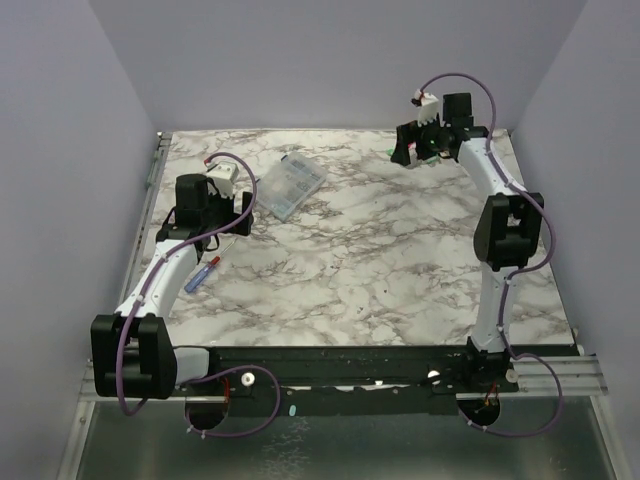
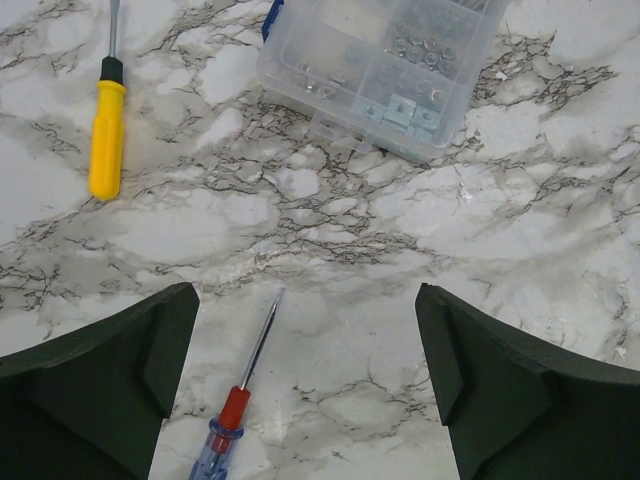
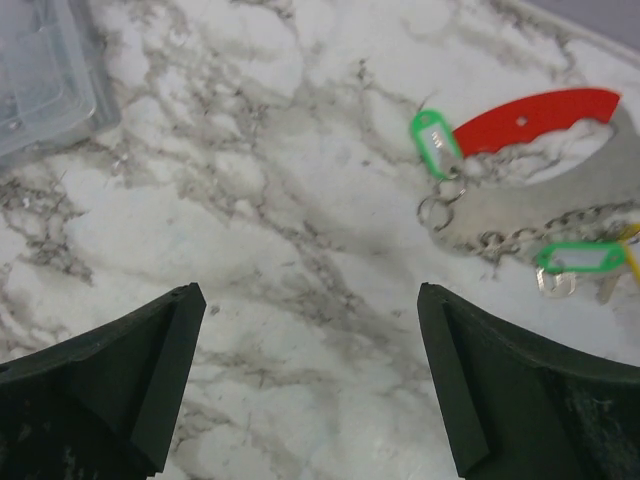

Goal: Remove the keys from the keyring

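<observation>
From above, the left gripper point(image 1: 212, 212) is hovering over the left side of the desk point(image 1: 380, 270), near the clear plastic box point(image 1: 290, 184). The red-and-blue screwdriver point(image 1: 203, 273) is lying nearer the arm bases. The right gripper point(image 1: 412, 148) is hanging over the far right corner. What is lying beneath it is too small to read from here, beyond a speck of green.

The left wrist camera is showing its gripper standing wide open and holding nothing. Only bare marble and the red-and-blue screwdriver are lying between the fingers, with the yellow-handled screwdriver point(image 2: 107, 135) off to the left and the box ahead. Nothing of the task is showing in this view.

The right wrist camera is looking down at the keyring point(image 3: 437, 210), which is resting on the desk ahead and to the right of the gripper, well clear of its fingers. The red fob point(image 3: 535, 118) is curving above it and a chain point(image 3: 530, 235) is trailing to the right. The keys point(image 3: 432, 135), two with green tags and a yellowish one at the frame edge, appear to be hanging from ring and chain. This gripper too is gaping wide and gripping nothing.

Judging by this, the task is hardly begun. No key is lying apart from the bunch, neither gripper is touching it, and every key is waiting to be worked off. The right arm is the one placed for a first hold.
</observation>
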### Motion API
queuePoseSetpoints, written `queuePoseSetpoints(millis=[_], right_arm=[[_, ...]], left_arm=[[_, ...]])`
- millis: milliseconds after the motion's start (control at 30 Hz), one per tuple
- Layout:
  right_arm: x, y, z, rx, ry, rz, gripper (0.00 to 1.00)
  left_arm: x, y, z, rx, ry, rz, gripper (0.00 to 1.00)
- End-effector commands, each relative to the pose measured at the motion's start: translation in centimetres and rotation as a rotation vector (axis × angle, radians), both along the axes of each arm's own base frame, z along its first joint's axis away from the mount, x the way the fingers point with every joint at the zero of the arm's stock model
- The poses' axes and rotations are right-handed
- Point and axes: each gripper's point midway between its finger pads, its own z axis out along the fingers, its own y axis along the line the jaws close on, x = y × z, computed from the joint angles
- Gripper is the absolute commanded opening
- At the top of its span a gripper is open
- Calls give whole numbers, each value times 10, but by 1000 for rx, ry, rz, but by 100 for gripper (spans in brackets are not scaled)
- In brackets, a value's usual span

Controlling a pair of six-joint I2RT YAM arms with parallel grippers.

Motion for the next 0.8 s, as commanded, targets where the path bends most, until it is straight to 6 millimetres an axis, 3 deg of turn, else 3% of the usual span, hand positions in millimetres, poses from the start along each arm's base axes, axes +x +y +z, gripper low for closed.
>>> queuePoseSetpoints(millis=[0,167,433,567,767], right_arm=[[46,-21,-2,-56,-25,-85,100],[80,-23,-19,-45,-50,-120,100],[108,-13,-58,24,-60,-133,100],[110,-7,-75,61,-28,-132,100],[96,1,-96,125,97,-155,99]], left_arm=[[-2,-6,3,-16,-17,-34,99],[-2,-7,1,-18,-11,-37,99],[-2,-7,-6,-18,10,-37,99],[-2,-6,-7,-14,12,-34,99],[-2,-5,-8,-10,12,-29,99]])
